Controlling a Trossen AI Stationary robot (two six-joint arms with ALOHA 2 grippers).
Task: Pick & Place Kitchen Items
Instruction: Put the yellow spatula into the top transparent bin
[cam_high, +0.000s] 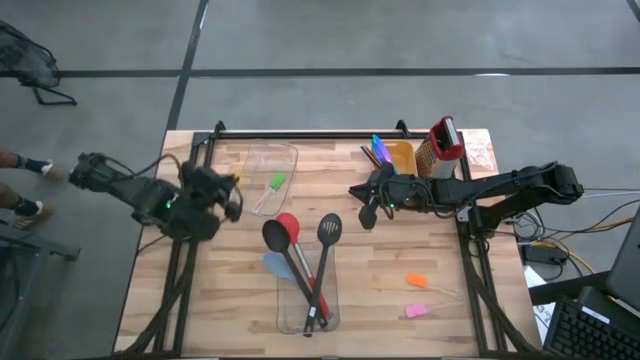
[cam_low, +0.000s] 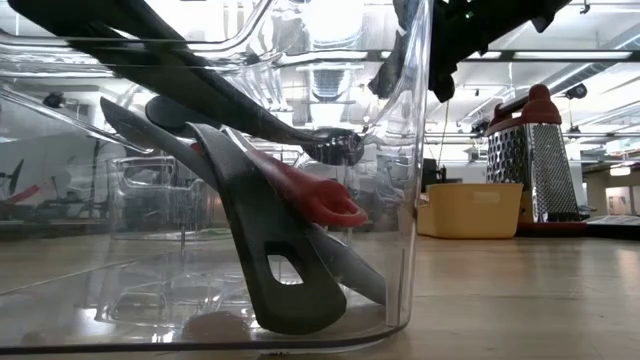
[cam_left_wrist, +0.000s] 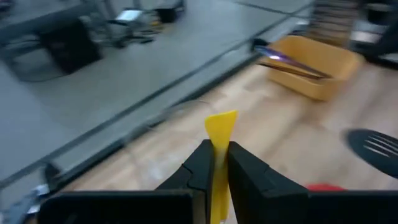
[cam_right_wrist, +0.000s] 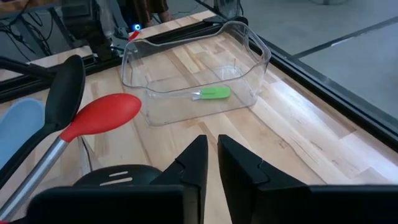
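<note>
Wooden table (cam_high: 230, 300): red-topped grater (cam_high: 445, 140) beside yellow bin (cam_high: 402, 156), far edge.

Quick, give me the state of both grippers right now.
Left gripper: jaws shut on a yellow piece.
Right gripper: jaws nearly shut, nothing seen between them; it hangs above the black slotted spoon.
</note>
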